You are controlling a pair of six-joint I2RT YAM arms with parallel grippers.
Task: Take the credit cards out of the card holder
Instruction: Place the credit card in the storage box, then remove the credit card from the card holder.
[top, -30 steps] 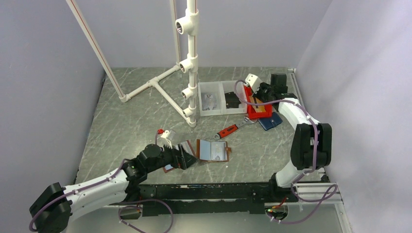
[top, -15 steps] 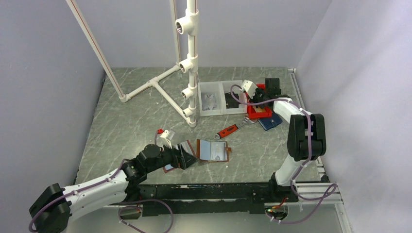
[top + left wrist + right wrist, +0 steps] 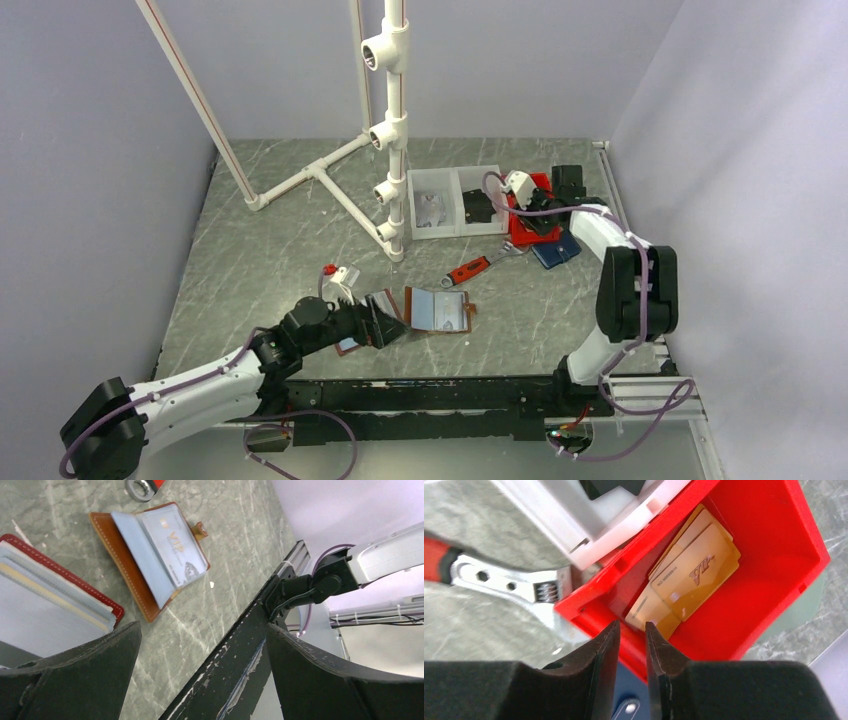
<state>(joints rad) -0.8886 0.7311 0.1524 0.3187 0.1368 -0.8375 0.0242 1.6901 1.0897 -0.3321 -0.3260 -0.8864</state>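
Note:
A brown card holder (image 3: 438, 311) (image 3: 131, 565) lies open on the table, with a pale VIP credit card (image 3: 172, 545) in its sleeve. Left of it lies a second, red-edged holder (image 3: 60, 597) with grey sleeves. My left gripper (image 3: 385, 326) (image 3: 202, 630) hovers wide open just left of the brown holder, with nothing between its fingers. My right gripper (image 3: 530, 213) (image 3: 631, 625) is over the red bin (image 3: 528, 237) (image 3: 774, 555). Its jaws stand slightly apart with nothing between them. Gold credit cards (image 3: 694, 575) lie loose in the bin.
An adjustable wrench (image 3: 472, 269) (image 3: 509, 582) lies between the brown holder and the bin. A white two-part tray (image 3: 452, 225) sits left of the red bin, and a blue wallet (image 3: 557, 252) lies beside it. A white pipe frame (image 3: 395, 120) rises at the back.
My right gripper has shifted a little over the red bin and its jaws have parted from shut. The left arm has not moved.

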